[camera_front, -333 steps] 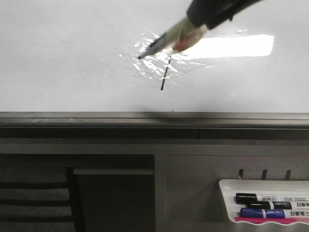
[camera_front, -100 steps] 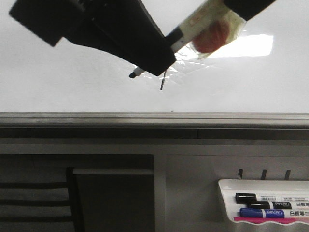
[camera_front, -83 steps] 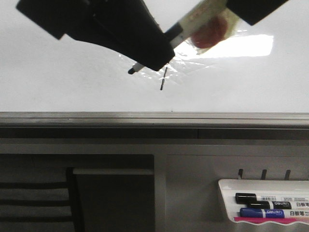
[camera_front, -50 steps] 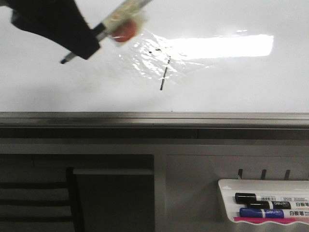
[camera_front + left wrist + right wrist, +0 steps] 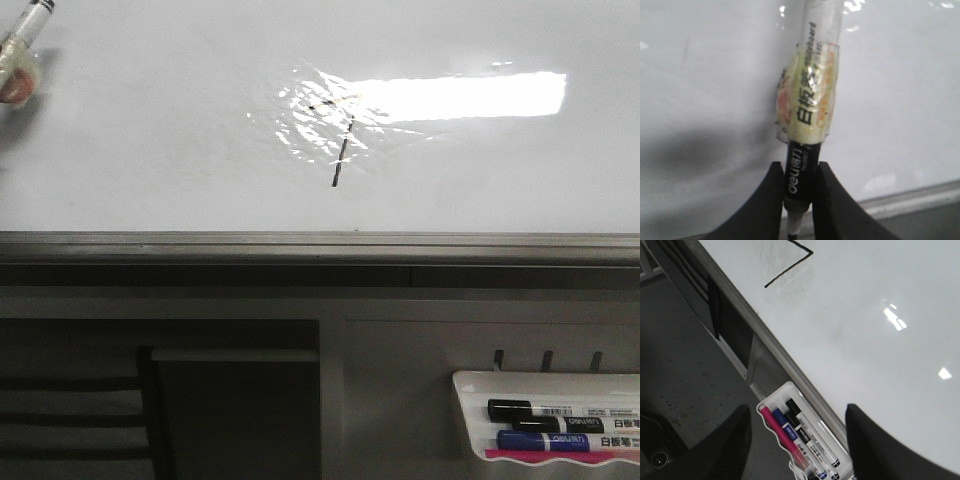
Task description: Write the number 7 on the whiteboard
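The whiteboard (image 5: pixel 150 150) fills the upper front view, with a grey edge rail (image 5: pixel 320 245) below it. The number 7 (image 5: pixel 342 150) is on it in thin black strokes: a faint broken top bar and a slanted downstroke, partly lost in glare. In the right wrist view the number 7 (image 5: pixel 790 267) reads more clearly. My left gripper (image 5: pixel 800 167) is shut on a black marker (image 5: pixel 810 100) wrapped in yellowish tape. Only the marker's taped end (image 5: pixel 20 55) shows at the front view's far left edge. My right gripper (image 5: pixel 797 410) is open and holds nothing, above the marker tray.
A small white marker tray (image 5: pixel 470 385) hangs below the rail at the right, holding black, blue and pink markers (image 5: pixel 790 427). A bright rectangular light reflection (image 5: pixel 460 95) lies on the board beside the 7. Dark grey floor (image 5: pixel 680 365) shows under the board.
My left arm has carried the marker to the left, away from the 7 and almost out of the front view. The 7 now shows uncovered.
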Action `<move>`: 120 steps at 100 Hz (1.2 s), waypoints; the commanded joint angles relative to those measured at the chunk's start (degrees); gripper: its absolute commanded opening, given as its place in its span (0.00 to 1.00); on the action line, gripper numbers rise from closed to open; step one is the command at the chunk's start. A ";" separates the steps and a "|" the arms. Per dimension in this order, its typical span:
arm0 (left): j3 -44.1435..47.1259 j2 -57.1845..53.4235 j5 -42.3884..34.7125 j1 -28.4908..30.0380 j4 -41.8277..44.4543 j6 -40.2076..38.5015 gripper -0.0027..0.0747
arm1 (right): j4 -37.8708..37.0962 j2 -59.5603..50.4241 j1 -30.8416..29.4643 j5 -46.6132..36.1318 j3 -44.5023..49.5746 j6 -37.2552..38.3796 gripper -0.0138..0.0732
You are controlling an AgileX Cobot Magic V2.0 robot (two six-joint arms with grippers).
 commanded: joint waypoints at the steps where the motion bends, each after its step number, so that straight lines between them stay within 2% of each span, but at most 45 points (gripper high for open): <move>1: -0.63 -0.37 -9.23 1.91 -2.33 -0.97 0.01 | 0.74 -0.30 -0.35 -6.76 -0.75 -0.01 0.59; 26: -0.63 4.58 -9.81 3.40 -4.28 -0.97 0.01 | 0.74 -0.30 -0.35 -8.91 -0.42 -0.01 0.59; 50: -0.63 4.85 -9.69 3.40 -4.28 -0.97 0.01 | 0.74 -0.30 -0.35 -8.98 -0.42 -0.01 0.59; 57: -0.63 4.85 -9.69 3.40 -4.28 -0.97 0.07 | 0.74 -0.30 -0.35 -8.98 -0.42 -0.01 0.59; 74: -0.63 4.85 -9.36 3.40 -4.28 -0.97 0.36 | 0.74 -0.30 -0.35 -8.98 -0.42 -0.01 0.59; 83: -0.63 4.08 -8.42 3.40 -4.28 -0.97 0.46 | 0.74 -0.30 -0.35 -8.98 -0.42 -0.01 0.59; 98: -0.63 1.51 -7.46 3.40 -4.28 -0.97 0.47 | 0.74 -0.30 -0.35 -8.51 -0.42 -0.01 0.59; 109: -0.63 -1.61 -3.58 3.40 -3.23 -0.87 0.47 | 0.74 -0.85 -0.35 -6.57 -0.42 0.63 0.59; 120: -0.63 -5.71 2.41 3.40 -0.54 -0.87 0.47 | 0.49 -1.63 -0.74 -4.15 -0.42 7.21 0.59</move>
